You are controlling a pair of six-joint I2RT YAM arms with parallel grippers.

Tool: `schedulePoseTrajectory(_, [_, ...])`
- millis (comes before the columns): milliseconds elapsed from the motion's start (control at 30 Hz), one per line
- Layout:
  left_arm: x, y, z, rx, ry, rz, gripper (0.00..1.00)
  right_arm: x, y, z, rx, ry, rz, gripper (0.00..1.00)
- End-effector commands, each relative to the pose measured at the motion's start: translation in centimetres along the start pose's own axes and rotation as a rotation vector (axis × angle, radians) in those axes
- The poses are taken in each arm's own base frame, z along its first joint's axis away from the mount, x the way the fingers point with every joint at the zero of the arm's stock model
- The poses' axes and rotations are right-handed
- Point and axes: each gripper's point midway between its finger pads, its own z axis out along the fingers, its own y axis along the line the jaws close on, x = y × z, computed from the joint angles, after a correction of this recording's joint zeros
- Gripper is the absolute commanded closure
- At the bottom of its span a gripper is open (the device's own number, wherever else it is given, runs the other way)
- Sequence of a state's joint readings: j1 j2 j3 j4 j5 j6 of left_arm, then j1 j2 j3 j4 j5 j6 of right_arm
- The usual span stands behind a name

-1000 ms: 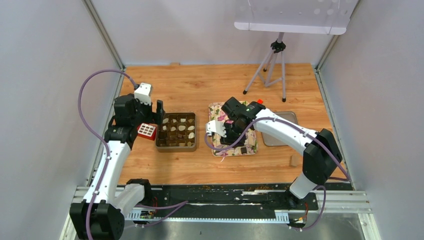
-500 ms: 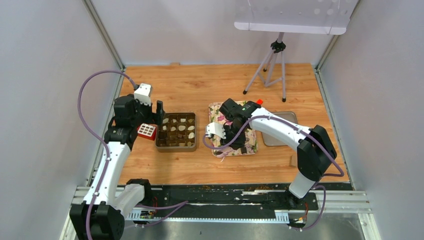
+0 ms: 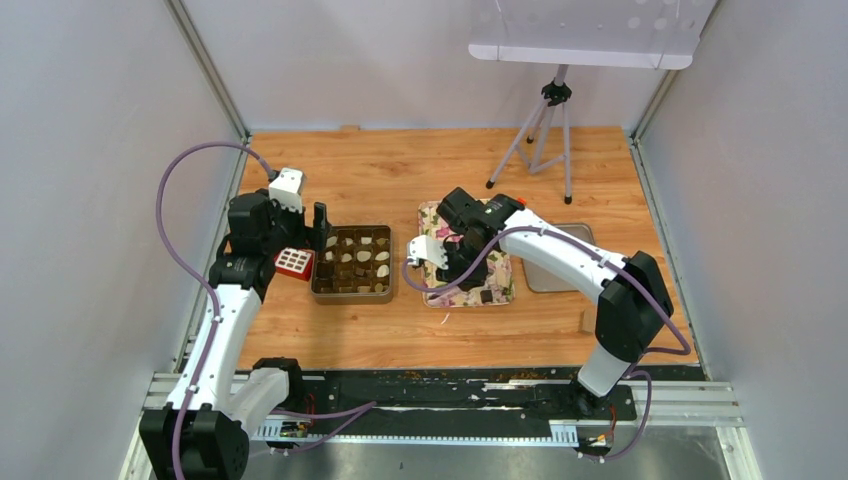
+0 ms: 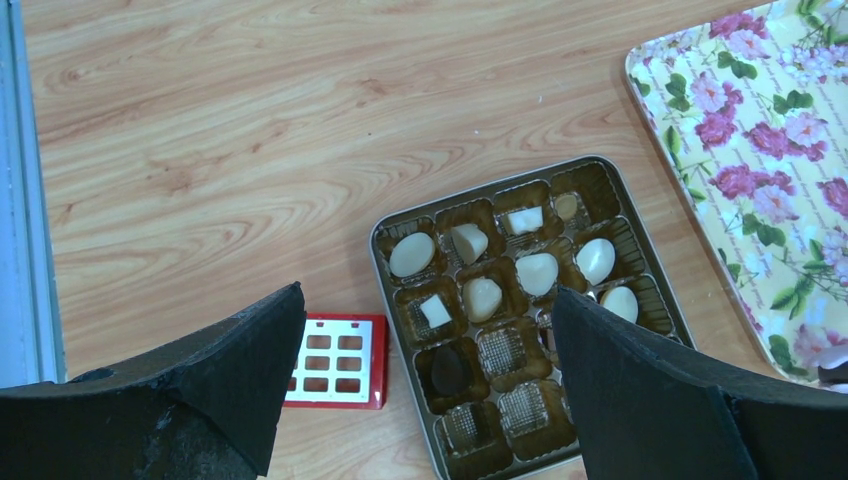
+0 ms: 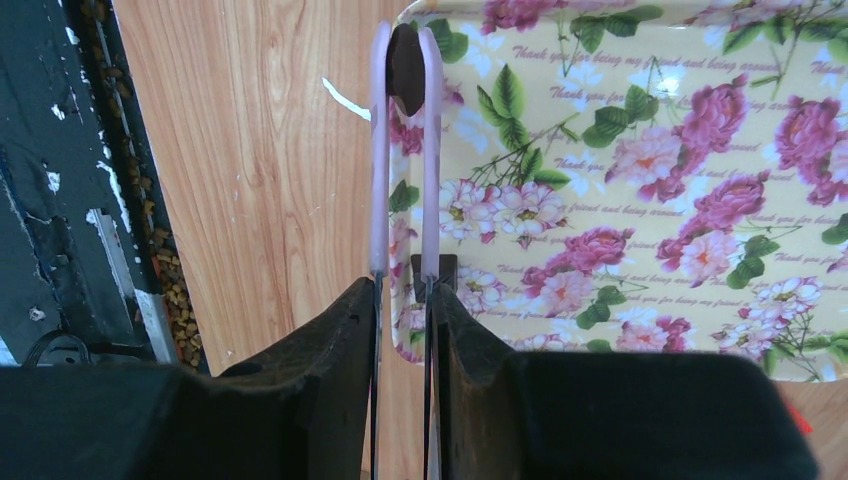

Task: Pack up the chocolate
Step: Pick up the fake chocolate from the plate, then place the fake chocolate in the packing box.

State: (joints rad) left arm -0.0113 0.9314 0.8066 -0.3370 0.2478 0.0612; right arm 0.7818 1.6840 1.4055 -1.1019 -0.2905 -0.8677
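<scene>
**Light, smooth and easily marred: pinch each piece gently across its sides**

The chocolate (image 4: 537, 272) is bite-sized. I judge it light and firm, yet easily dented or smeared and smooth enough to slip, so a soft pinch across opposite sides suits it. Most pieces sit in the cups of the tin (image 4: 378, 250), just left of the flowered tray (image 5: 650, 200). Over the tray's near-left corner, the right hand (image 5: 405, 40) has its long lilac fingers (image 5: 378, 150) almost together, clamped on one round dark piece (image 5: 406, 70). A square dark piece (image 5: 436, 266) lies on the tray nearby. The left hand (image 4: 425, 300) hovers above the tin, spread wide and holding nothing.
</scene>
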Motion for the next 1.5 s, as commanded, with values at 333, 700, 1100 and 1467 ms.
schedulePoseTrajectory(333, [-1.8,0.1,-0.4,-0.003,-0.058,0.006,0.0,-5.3,-2.8,-3.4,0.073,-0.154,-0.048,0.87])
schedulePoseTrajectory(700, [-2.4,1.3,-0.9,-0.067,-0.056,0.031,0.0,-13.5,-6.0,-3.1,0.102,-0.299,-0.107,0.86])
schedulePoseTrajectory(1100, [-2.0,2.9,-1.9,-0.132,-0.052,0.012,0.0,-18.7,-6.4,0.7,0.08,-0.328,-0.148,0.85])
schedulePoseTrajectory(1467, [-1.3,2.6,-2.1,-0.124,-0.055,0.008,0.0,-20.2,-5.6,3.3,0.052,-0.322,-0.148,0.78])
